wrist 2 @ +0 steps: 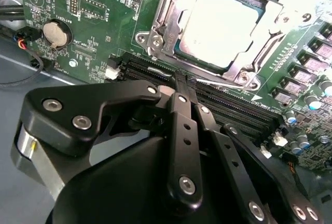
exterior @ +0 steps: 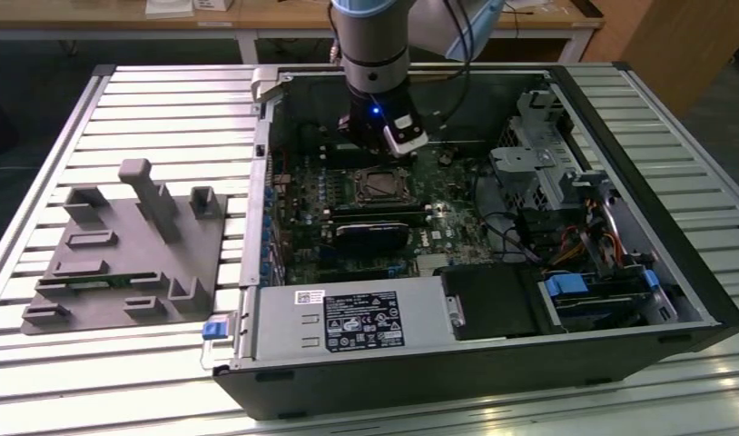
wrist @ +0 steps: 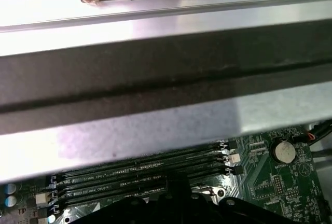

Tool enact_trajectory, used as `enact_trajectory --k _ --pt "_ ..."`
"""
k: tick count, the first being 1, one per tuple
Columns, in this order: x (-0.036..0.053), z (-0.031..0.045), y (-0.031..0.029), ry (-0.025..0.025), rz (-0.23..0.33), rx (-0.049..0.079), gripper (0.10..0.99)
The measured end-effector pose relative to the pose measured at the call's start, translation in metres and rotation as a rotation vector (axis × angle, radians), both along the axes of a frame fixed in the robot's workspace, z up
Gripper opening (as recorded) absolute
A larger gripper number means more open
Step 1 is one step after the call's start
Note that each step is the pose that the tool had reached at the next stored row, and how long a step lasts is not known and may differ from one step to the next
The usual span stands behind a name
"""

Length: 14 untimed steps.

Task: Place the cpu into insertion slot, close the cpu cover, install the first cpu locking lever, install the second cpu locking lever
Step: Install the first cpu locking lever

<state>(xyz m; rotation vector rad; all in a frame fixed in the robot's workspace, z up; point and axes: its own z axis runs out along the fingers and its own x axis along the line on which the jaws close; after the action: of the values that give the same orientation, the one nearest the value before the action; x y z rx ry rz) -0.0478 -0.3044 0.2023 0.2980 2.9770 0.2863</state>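
Inside an open black computer case (exterior: 467,363) on a slatted metal table (exterior: 163,109), a robot arm's black pincer (wrist 2: 179,79) hangs with its tips pinched together, nothing visibly between them. In the second wrist view the tips sit at the edge of the square, metal-bordered insertion slot (exterior: 356,185).

The flat square cpu with the pale silver top (wrist 2: 225,24) lies seated in that slot on the green circuit board (wrist 2: 93,6). The thin silvery cpu cover frame (wrist 2: 158,32) appears lowered around it. A thin metal wire lever (wrist 2: 223,82) runs along the slot's near edge, just beside the long black memory slots (wrist 2: 244,110).

The work looks to have reached the locking levers. Done well, the tips would bear squarely on the wire, push steadily and avoid sliding onto the memory slots, with the cover kept flat.

In the exterior view, a grey moulded fixture (exterior: 127,245) sits at nine o'clock from the case.
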Motion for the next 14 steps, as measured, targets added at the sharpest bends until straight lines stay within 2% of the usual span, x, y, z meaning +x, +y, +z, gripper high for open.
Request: enact_trajectory --k 5,11,14 --pt "0.0011 -0.0027 0.0009 0.0000 0.005 -0.011 0.106" --pt "0.0039 -0.0038 0.0013 0.0000 0.004 -0.012 0.106" --pt "0.0042 -0.0042 0.0015 0.0003 -0.029 -0.012 0.106"
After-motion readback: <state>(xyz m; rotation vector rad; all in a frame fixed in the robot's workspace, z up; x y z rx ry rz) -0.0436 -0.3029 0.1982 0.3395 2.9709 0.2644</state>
